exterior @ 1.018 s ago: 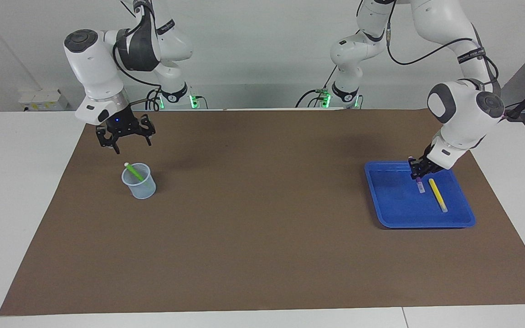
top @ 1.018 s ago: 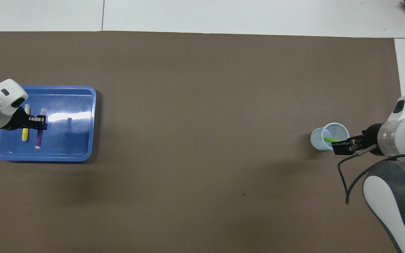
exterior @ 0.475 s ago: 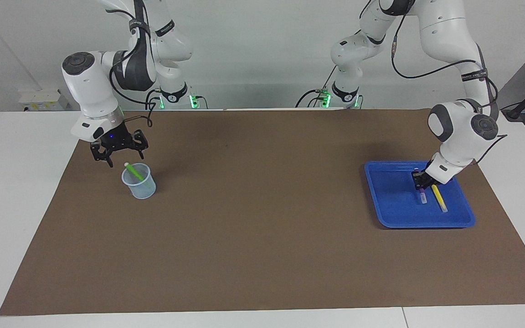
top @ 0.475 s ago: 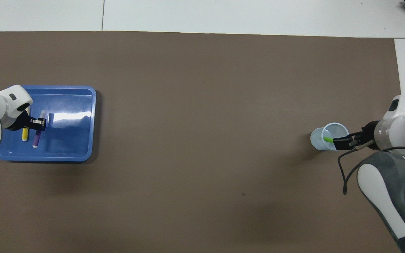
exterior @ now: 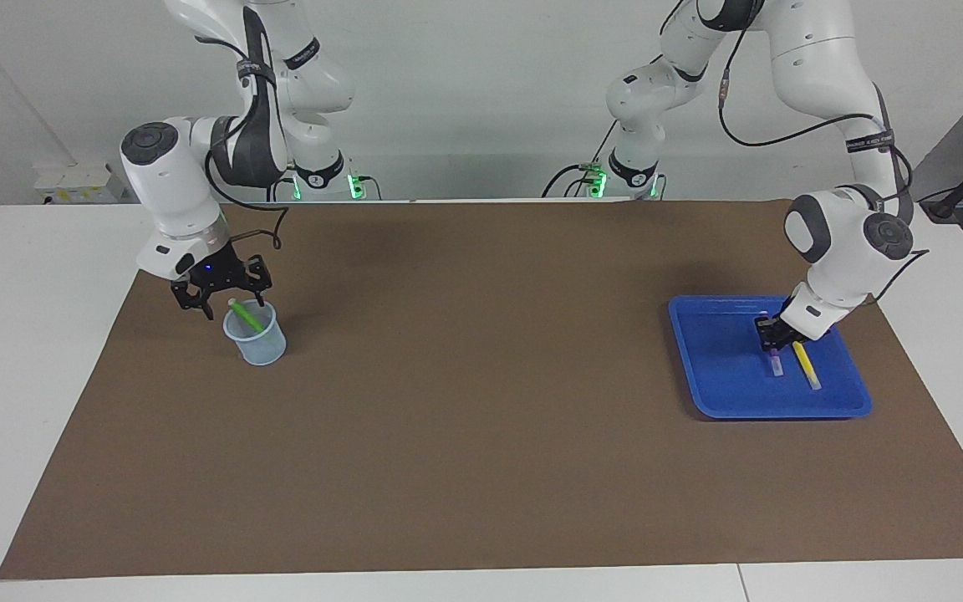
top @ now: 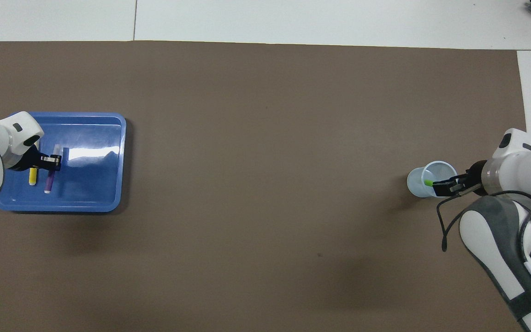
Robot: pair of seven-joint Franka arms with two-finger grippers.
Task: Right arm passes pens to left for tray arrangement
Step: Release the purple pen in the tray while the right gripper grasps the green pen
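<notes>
right gripper [exterior: 221, 298] low over the cup [exterior: 255, 334] near the mat's right-arm end, fingers spread around the green pen [exterior: 245, 316] leaning inside, likely to grab it. left gripper [exterior: 776, 336] clamped on the purple pen [exterior: 775, 361] in the tray [exterior: 724, 393], beside the yellow pen [exterior: 806, 365], probably laying it parallel.

This is plainly a robotics lab: two white robot arms [exterior: 180, 167] are bolted at the edge of a white table [exterior: 30, 334] covered by a brown mat [exterior: 481, 401], with green status lights [exterior: 354, 186], loose cables and bare walls all around.
</notes>
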